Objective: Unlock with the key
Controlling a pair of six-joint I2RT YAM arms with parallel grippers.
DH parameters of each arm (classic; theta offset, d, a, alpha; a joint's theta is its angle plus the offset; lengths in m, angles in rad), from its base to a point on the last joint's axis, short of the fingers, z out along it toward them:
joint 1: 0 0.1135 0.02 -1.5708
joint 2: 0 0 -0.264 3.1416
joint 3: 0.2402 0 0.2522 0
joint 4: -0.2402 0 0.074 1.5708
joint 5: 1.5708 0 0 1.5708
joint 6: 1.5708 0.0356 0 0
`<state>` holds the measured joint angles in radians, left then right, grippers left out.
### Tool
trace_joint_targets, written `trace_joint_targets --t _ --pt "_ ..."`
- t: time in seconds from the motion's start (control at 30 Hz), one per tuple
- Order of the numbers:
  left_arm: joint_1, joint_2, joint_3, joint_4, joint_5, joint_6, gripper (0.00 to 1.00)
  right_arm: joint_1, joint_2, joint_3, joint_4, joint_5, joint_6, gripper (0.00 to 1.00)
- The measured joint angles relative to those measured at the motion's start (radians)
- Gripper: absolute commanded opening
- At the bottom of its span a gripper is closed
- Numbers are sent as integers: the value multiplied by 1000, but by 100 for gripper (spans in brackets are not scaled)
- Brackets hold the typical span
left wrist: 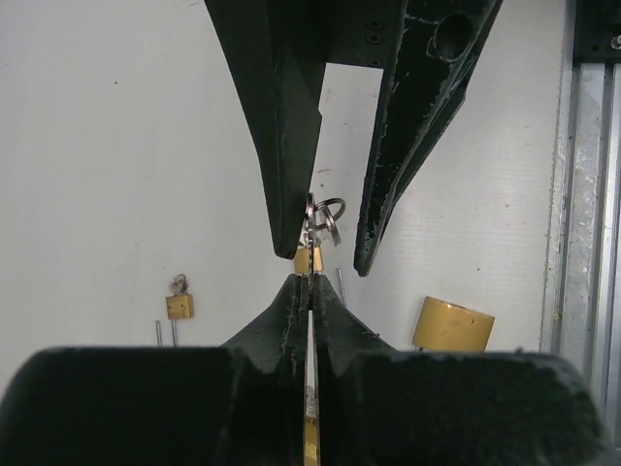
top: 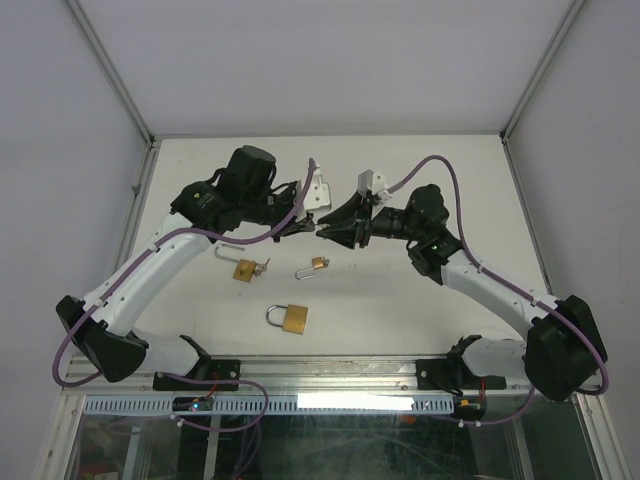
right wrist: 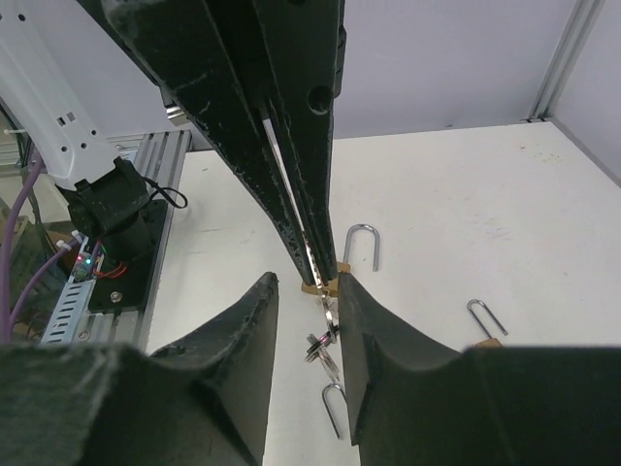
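Above the middle of the white worktop (top: 420, 300), the two arms meet nose to nose. The left gripper (left wrist: 309, 283) has its fingers pressed together on a key, which it holds up off the surface. A sliver of silvery metal shows at the fingertips. The key (right wrist: 330, 311) juts from the fingertips, and a key ring (left wrist: 328, 216) dangles from the key.

The right gripper (right wrist: 305, 286) faces the left one with its fingers apart, one on each side of the key and ring. The pictures do not settle whether either finger touches the key.

Four locks lie loose on the worktop below. A large padlock (top: 293, 319) sits nearest the front edge, about midway along it. A second padlock (top: 245, 270) rests farther back and to the left. A third padlock (top: 318, 264) lies just below the meeting grippers, its long shackle pointing left.
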<state>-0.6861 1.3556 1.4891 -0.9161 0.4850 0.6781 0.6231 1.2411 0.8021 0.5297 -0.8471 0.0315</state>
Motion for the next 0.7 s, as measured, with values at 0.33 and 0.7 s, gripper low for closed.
trace_joint_targets --t 0.33,0.7 --pt "9 -16 -24 55 48 -66 0 -11 -14 0 -12 6 -3 54" --pt "29 -55 -65 119 89 -116 0 -17 -30 -7 -15 4 2 45"
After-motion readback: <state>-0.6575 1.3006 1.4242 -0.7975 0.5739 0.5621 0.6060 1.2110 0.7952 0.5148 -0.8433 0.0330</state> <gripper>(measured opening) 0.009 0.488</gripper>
